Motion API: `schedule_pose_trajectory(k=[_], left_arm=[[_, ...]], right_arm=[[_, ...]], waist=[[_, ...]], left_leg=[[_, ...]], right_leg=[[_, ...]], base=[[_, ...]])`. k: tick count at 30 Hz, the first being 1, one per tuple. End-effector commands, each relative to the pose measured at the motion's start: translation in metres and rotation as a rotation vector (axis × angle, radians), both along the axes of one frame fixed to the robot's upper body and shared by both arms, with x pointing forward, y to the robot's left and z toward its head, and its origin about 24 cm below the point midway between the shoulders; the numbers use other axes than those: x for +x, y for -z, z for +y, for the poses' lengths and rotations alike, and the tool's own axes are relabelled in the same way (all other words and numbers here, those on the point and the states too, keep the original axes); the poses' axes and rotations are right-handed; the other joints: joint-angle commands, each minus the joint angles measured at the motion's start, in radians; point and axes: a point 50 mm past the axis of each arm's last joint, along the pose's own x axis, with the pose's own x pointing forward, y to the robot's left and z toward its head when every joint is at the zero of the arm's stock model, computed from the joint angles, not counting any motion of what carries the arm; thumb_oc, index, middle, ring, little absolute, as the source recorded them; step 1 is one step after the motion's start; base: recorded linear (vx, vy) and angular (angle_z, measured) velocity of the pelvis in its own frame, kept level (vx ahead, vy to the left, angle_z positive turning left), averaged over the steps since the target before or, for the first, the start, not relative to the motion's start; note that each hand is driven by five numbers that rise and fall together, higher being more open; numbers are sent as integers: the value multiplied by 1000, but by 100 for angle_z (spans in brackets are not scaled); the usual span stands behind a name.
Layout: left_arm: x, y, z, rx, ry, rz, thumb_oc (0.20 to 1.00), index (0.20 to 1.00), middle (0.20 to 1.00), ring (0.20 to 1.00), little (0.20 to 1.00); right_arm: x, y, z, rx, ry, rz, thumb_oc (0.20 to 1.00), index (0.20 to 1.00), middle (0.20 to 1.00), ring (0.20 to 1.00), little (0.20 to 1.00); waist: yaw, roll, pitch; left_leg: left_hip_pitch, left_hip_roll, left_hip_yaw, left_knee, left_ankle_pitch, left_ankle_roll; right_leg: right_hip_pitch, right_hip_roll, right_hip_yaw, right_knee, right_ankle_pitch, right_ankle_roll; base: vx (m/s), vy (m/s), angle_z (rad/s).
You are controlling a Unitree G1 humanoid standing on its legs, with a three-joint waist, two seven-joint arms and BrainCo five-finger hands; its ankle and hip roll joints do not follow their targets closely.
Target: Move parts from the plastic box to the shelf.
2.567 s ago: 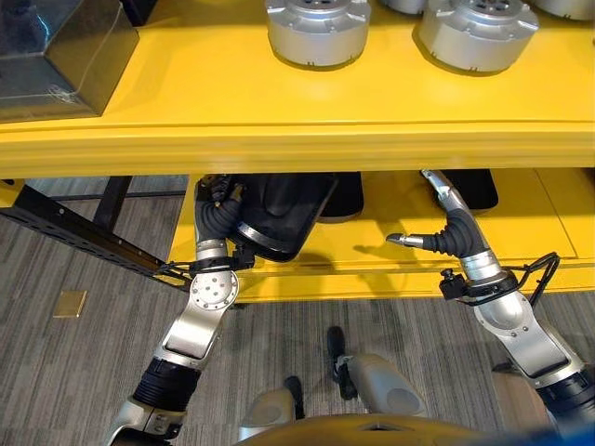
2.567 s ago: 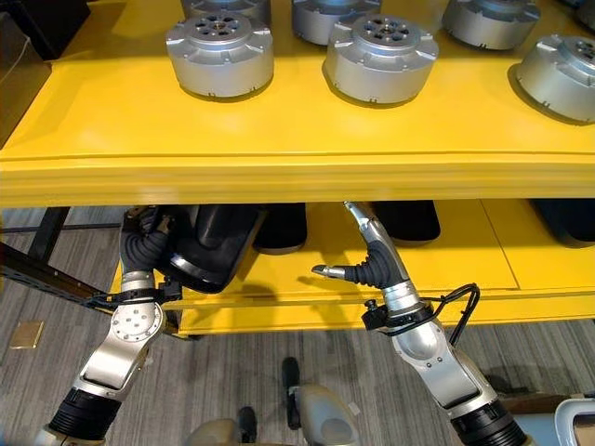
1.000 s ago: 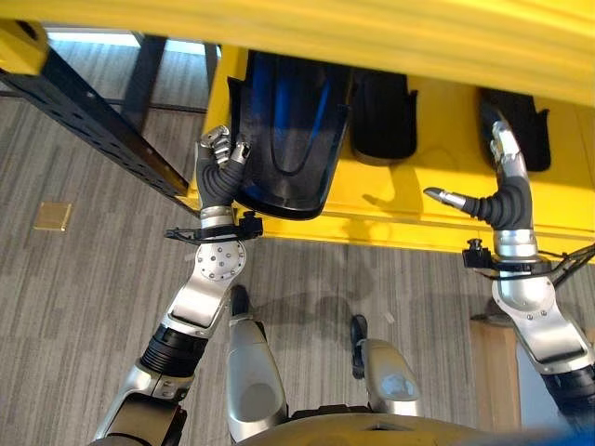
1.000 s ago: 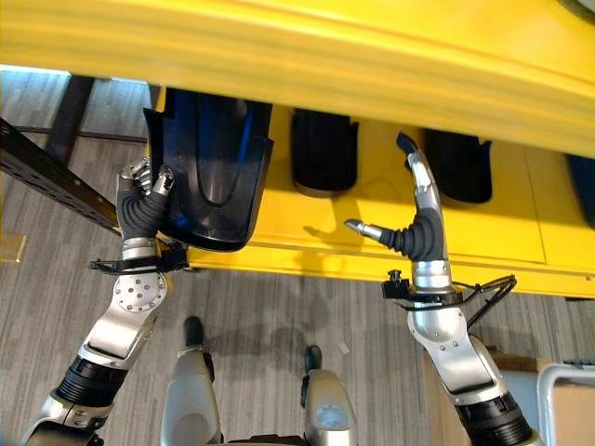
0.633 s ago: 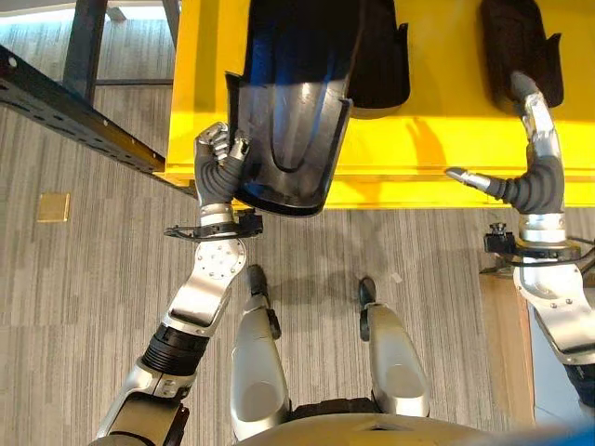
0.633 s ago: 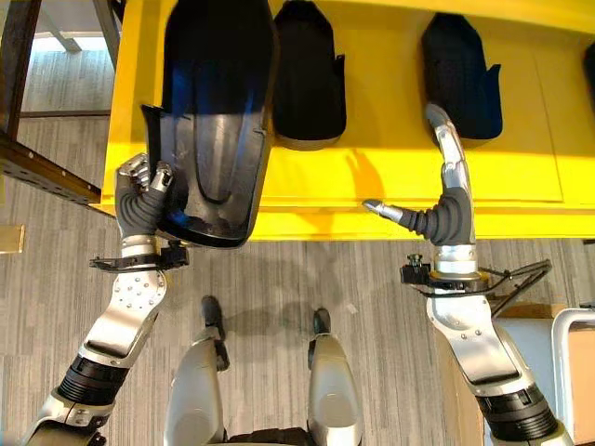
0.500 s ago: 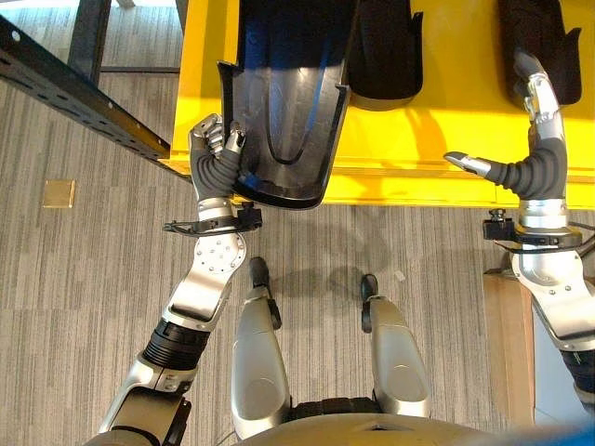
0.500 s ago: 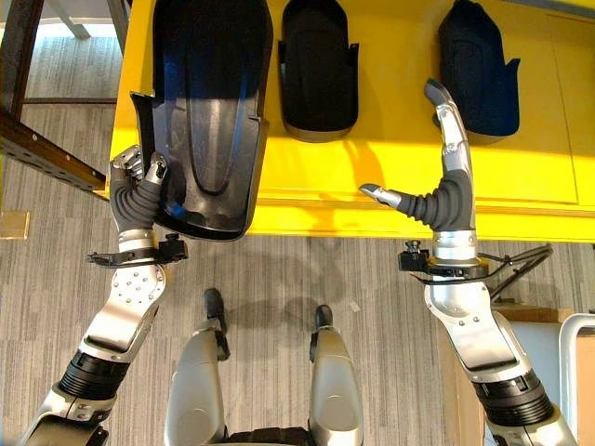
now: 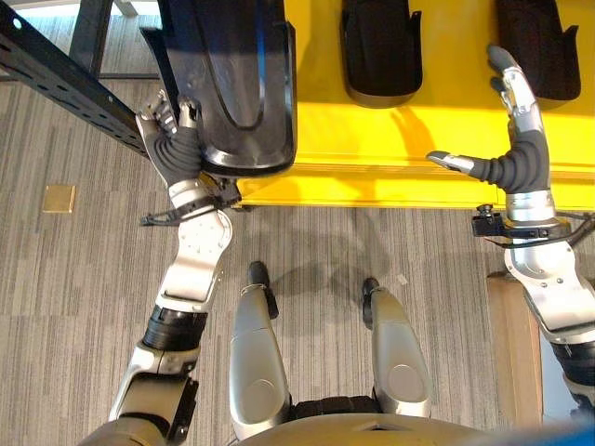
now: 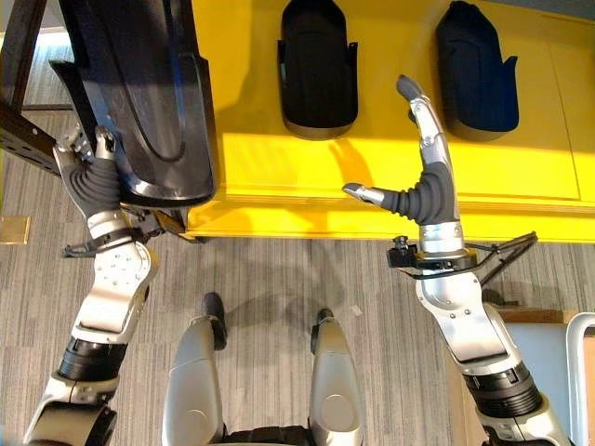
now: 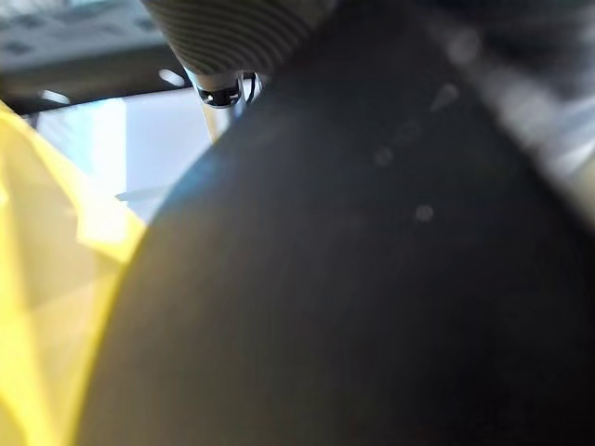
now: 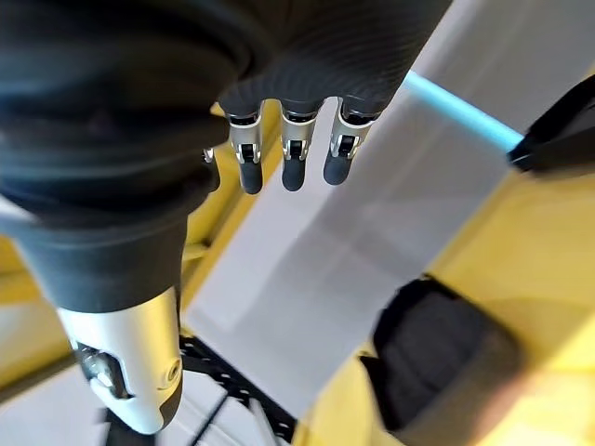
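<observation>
The yellow shelf (image 10: 307, 209) takes most of the upper part of the head views, and its front edge runs across the middle of the frame. Below it, in the lower half, is the grey striped floor (image 9: 84, 279).

In the upper left of the frame there is a big black shell-shaped part (image 9: 232, 84). It is long and curved, with a raised rim, and its hollow side faces up. Its lower rounded end hangs a little over the front edge of the shelf, and the rest of it lies above the left end of the shelf. The left hand (image 9: 172, 139) is at the lower left corner of this part. Its fingers (image 10: 98, 141) are curled over the rim there, so the hand grips the part by its edge. In the left wrist view the dark surface of the part (image 11: 372, 279) is very close, with the yellow shelf beside it.

Two smaller black parts lie on the shelf in the upper middle (image 10: 319, 70) and the upper right (image 10: 477, 70) of the frame. They do not touch each other, and they are well apart from the big part.

The right hand (image 10: 423, 186) is in the right middle of the frame, above the front part of the shelf, between the two smaller parts and lower than them. Its fingers (image 12: 293, 163) are straight, the thumb points to the left, and it holds nothing.

A black metal rail (image 9: 65, 79) crosses the upper left corner.
</observation>
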Motion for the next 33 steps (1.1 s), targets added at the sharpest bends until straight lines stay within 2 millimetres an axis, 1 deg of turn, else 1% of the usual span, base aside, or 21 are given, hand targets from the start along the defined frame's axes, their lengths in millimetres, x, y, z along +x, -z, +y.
schedule_pose_trajectory(k=[1, 2, 3, 4, 7, 9, 10, 11, 12, 13, 14, 16, 19, 20, 25, 30, 33], left_arm=[[-3, -7, -2, -10, -33, -58, 200, 200, 200, 200, 200], [3, -5, 0, -28, -38, -33, 200, 200, 200, 200, 200], [8, -3, 4, -27, -81, -6, 200, 200, 200, 200, 200], [16, 4, 10, -51, -110, 47, 200, 200, 200, 200, 200], [26, 16, 18, -79, -149, 122, 200, 200, 200, 200, 200], [29, 20, 22, -86, -164, 142, 200, 200, 200, 200, 200], [33, 25, 25, -108, -176, 179, 200, 200, 200, 200, 200], [34, 28, 26, -131, -175, 194, 200, 200, 200, 200, 200], [36, 35, 26, -204, -165, 228, 200, 200, 200, 200, 200], [37, 37, 27, -220, -170, 235, 200, 200, 200, 200, 200], [40, 47, 36, -278, -217, 260, 200, 200, 200, 200, 200], [44, 53, 41, -366, -233, 278, 200, 200, 200, 200, 200], [45, 55, 52, -424, -285, 275, 200, 200, 200, 200, 200], [45, 57, 58, -443, -311, 282, 200, 200, 200, 200, 200], [44, 61, 77, -537, -375, 314, 200, 200, 200, 200, 200], [40, 62, 94, -587, -471, 319, 200, 200, 200, 200, 200], [34, 66, 107, -577, -519, 343, 200, 200, 200, 200, 200]], right_arm=[[-13, -12, 4, 5, -67, -120, 1000, 1000, 1000, 1000, 1000], [-15, -15, 7, -3, -86, -139, 1000, 1000, 1000, 1000, 1000], [-16, -17, 9, -13, -113, -149, 1000, 1000, 1000, 1000, 1000], [-17, -19, 10, -34, -142, -148, 1000, 1000, 1000, 1000, 1000], [-17, -20, 12, -65, -187, -118, 1000, 1000, 1000, 1000, 1000], [-16, -19, 12, -75, -198, -97, 1000, 1000, 1000, 1000, 1000], [-15, -17, 12, -102, -204, -72, 1000, 1000, 1000, 1000, 1000], [-15, -16, 12, -116, -207, -65, 1000, 1000, 1000, 1000, 1000], [-15, -16, 11, -144, -213, -51, 1000, 1000, 1000, 1000, 1000], [-15, -16, 11, -150, -213, -48, 1000, 1000, 1000, 1000, 1000], [-16, -17, 12, -189, -228, -35, 1000, 1000, 1000, 1000, 1000], [-16, -18, 12, -211, -236, -29, 1000, 1000, 1000, 1000, 1000], [-17, -19, 10, -226, -238, -22, 1000, 1000, 1000, 1000, 1000], [-18, -19, 9, -238, -241, -19, 1000, 1000, 1000, 1000, 1000], [-22, -19, 8, -253, -247, -18, 1000, 1000, 1000, 1000, 1000], [-24, -21, 7, -260, -240, -21, 1000, 1000, 1000, 1000, 1000], [-25, -21, 6, -255, -233, -24, 1000, 1000, 1000, 1000, 1000]], waist=[[-25, 20, -102], [-34, 27, -106], [-49, 35, -112], [-67, 41, -121], [-97, 48, -133], [-107, 50, -136], [-122, 57, -140], [-127, 60, -140], [-140, 69, -141], [-143, 71, -140], [-168, 85, -141], [-187, 92, -141], [-204, 95, -139], [-213, 97, -137], [-235, 97, -132], [-244, 92, -125], [-245, 91, -121]], left_leg=[[45, 0, -21, -58, -20, -1], [48, 5, -16, -62, -13, 0], [55, 9, -9, -60, -15, -1], [70, 14, 1, -53, -27, -3], [96, 18, 23, -51, -35, -4], [108, 18, 30, -52, -37, -5], [122, 17, 40, -57, -37, -5], [129, 14, 45, -59, -36, -5], [142, 12, 54, -65, -35, -5], [146, 11, 57, -68, -34, -5], [161, 9, 73, -73, -33, -5], [170, 8, 86, -79, -33, -7], [174, 8, 94, -77, -35, -10], [179, 7, 99, -77, -36, -10], [178, 7, 106, -72, -41, -11], [171, 9, 106, -61, -47, -12], [167, 9, 106, -57, -51, -11]], right_leg=[[4, 30, -38, 56, -2, -91], [-4, 33, -30, 62, 2, -94], [-7, 33, -22, 74, -3, -94], [-6, 29, -11, 88, -15, -96], [-8, 21, 9, 114, -28, -97], [-9, 15, 16, 120, -29, -97], [-13, 10, 25, 125, -28, -96], [-14, 7, 30, 127, -28, -96], [-16, 3, 37, 126, -27, -96], [-16, 2, 40, 126, -26, -96], [-23, -2, 54, 130, -27, -96], [-28, -2, 62, 135, -31, -97], [-34, -2, 67, 142, -37, -99], [-37, -2, 70, 145, -38, -100], [-49, 2, 81, 152, -41, -103], [-58, 3, 86, 155, -42, -104], [-62, 4, 88, 156, -42, -104]], base=[[85, 86, -20], [117, 133, -21], [191, 185, -20], [209, 179, -17], [173, 154, -24], [146, 140, -18], [164, 174, -15], [174, 220, -15], [103, 153, -22], [126, 254, -21], [91, 218, -14], [77, 168, -12], [39, 68, -11], [32, 60, -7], [9, 33, -6], [-2, 2, -1], [0, 0, 0]])
